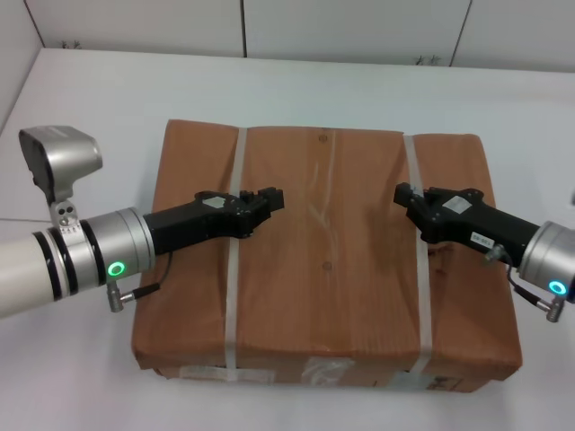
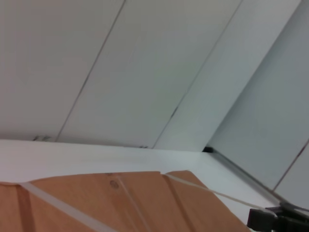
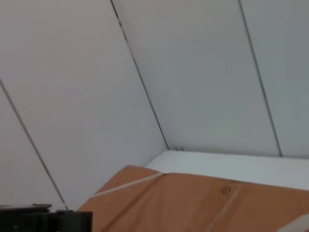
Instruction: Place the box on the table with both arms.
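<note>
The brown paper-wrapped box (image 1: 323,269) hangs just above the white table (image 1: 108,90), bound by two whitish straps (image 1: 418,269), with white labels (image 1: 323,370) on its front edge. My left gripper (image 1: 268,201) reaches in from the left over the box top, near the left strap. My right gripper (image 1: 404,197) reaches in from the right over the top, by the right strap. The box top also shows in the left wrist view (image 2: 120,203) and in the right wrist view (image 3: 203,203). Each wrist view catches the other arm's black gripper at its lower corner.
White panelled walls (image 1: 359,27) stand behind the table, and a wall (image 1: 13,45) borders its left side. The tabletop runs well past the box on the far side and to the left.
</note>
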Controlling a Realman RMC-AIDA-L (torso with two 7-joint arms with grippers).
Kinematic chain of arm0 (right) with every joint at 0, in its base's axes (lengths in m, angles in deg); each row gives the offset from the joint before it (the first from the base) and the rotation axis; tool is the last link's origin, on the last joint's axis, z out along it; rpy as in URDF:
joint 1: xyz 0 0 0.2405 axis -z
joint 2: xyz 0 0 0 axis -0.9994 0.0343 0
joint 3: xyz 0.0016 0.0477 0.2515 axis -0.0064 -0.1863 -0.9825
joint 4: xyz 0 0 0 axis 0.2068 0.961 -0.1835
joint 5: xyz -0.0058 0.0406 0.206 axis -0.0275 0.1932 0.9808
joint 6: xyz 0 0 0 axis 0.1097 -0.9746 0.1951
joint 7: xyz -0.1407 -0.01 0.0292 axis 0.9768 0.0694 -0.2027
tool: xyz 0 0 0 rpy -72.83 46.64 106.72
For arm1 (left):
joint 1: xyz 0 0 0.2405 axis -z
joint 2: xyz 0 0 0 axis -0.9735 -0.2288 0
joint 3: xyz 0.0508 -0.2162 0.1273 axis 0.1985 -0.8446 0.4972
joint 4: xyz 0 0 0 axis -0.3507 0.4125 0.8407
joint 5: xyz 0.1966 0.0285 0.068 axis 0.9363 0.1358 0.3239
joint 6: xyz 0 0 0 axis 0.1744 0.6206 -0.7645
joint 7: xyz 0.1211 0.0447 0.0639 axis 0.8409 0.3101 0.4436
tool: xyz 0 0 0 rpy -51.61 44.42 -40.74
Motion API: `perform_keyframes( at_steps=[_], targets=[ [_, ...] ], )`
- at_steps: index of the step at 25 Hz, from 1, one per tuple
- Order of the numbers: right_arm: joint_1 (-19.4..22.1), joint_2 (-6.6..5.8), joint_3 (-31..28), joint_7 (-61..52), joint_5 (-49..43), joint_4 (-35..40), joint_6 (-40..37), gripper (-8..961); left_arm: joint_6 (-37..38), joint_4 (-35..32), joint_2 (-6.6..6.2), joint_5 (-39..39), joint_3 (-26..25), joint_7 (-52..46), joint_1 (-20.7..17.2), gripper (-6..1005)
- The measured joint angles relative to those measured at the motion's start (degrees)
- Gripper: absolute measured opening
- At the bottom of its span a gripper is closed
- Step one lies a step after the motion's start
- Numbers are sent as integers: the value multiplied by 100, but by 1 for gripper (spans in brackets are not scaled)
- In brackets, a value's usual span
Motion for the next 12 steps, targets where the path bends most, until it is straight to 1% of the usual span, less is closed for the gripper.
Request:
perform_keyframes(
  at_steps=[8,12],
  targets=[
    [-231,10,-21,10,0,-260,640,24,-408,16,50,4,7,133,1,95],
    [-306,9,1,16,-11,-344,738,24,-597,19,52,7,7,181,2,95]
  ],
)
